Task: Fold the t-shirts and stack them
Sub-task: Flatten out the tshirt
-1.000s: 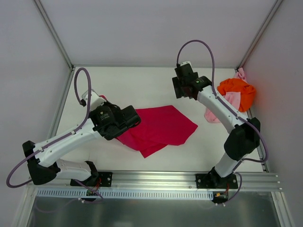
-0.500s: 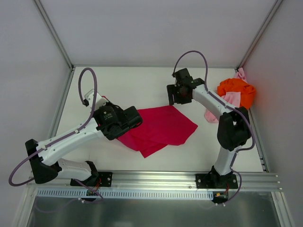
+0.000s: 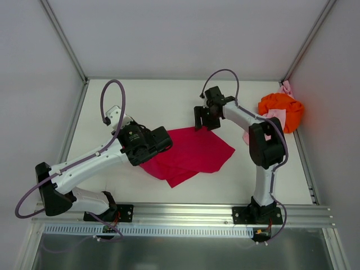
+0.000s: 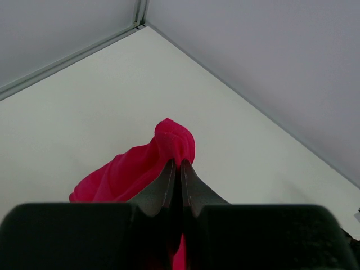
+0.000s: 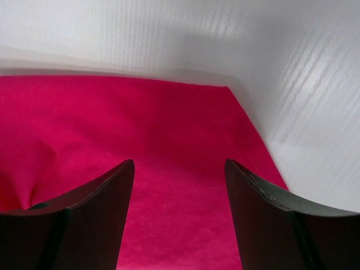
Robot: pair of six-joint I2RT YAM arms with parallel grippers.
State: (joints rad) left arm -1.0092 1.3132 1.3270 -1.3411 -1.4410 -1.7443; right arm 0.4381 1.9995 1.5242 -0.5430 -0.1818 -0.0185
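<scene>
From above, the left arm sweeps out from its base, elbow bowed away from the crimson t-shirt, forearm slanting to that shirt's left edge, where the left pincer sits over bunched cloth. The right arm rises from its base, bends at the elbow beside the shirt's right side and doubles back, so the right pincer hangs pointing down over the shirt's far corner. The shirt lies mid-bench as a flattened, roughly diamond shape, its long axis running left to right, one corner pointing to the near edge and one to the right. The orange t-shirt is heaped well to the crimson shirt's right, in the far corner, with the pale pink t-shirt touching it. The left wrist view shows the left pincer's fingers pressed together, pinching a raised fold of crimson cloth that stands up past their tips. The right wrist view shows the right pincer's fingers spread apart above flat crimson cloth, the shirt's stitched edge running just beyond them against white bench.
</scene>
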